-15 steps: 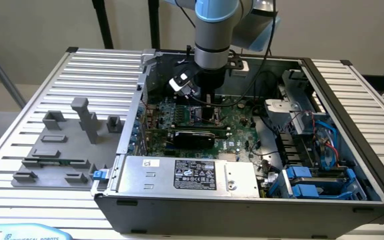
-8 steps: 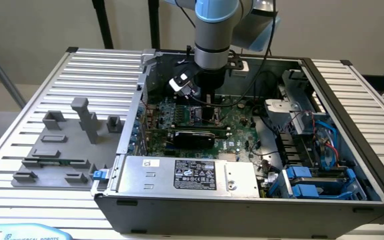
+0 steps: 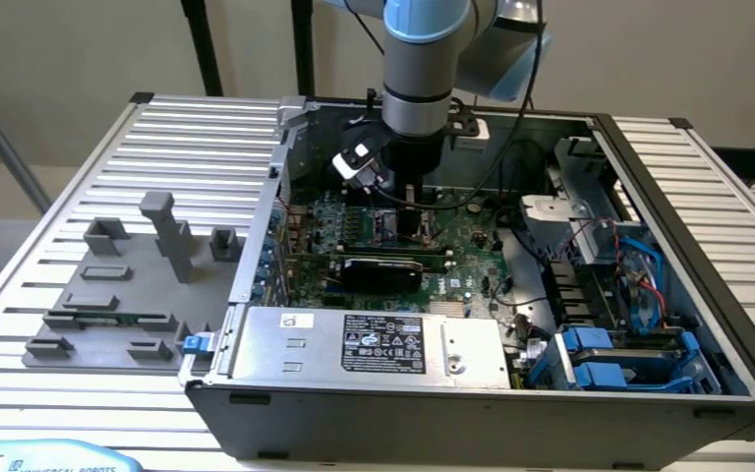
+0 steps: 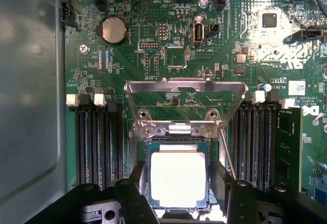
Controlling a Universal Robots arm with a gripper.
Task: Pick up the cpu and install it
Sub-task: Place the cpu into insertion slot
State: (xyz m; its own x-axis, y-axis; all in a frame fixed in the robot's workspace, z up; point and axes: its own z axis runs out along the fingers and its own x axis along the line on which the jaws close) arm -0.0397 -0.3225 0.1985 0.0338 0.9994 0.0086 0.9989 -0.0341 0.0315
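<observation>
Hovering entry, one arm, one tool (image 3: 408,194).

**Tool.** It is lowered inside the computer case (image 3: 483,418), over the middle of the motherboard (image 4: 173,55). The jaws stand wide. Its two dark fingers (image 4: 137,185) flank the chip on opposite sides. A thin strip of socket seems to show between each finger and the chip's edge, so by judgement nothing is gripped.

**Cpu** (image 4: 178,177). This is a flat square with a pale metal top. It lies level in the socket (image 4: 147,155), whose green-edged border frames it evenly on the sides that show. It looks seated rather than tilted or riding on a corner.

**Governing relation.** The cpu sits straight below the tool, centred between the fingers. Being square, it has no long axis to speak of, and its side edges run parallel to the inner finger faces.

**Retention frame** (image 4: 186,87). This bright metal frame is hinged at the socket's edge and swung up and back. It is clear of the chip and not closed over it.

**Memory slots** (image 4: 97,142). Black banks run along both sides of the socket. One on the near bank carries a memory stick (image 4: 288,147).

**Coin cell** (image 4: 113,30). It sits on the board beyond the frame, well apart from the tool.

**Surface** (image 3: 76,388). This is a slatted metal top carrying the case. Beside the case, on the exterior view's left, stand the grey tray blocks (image 3: 129,285).
</observation>
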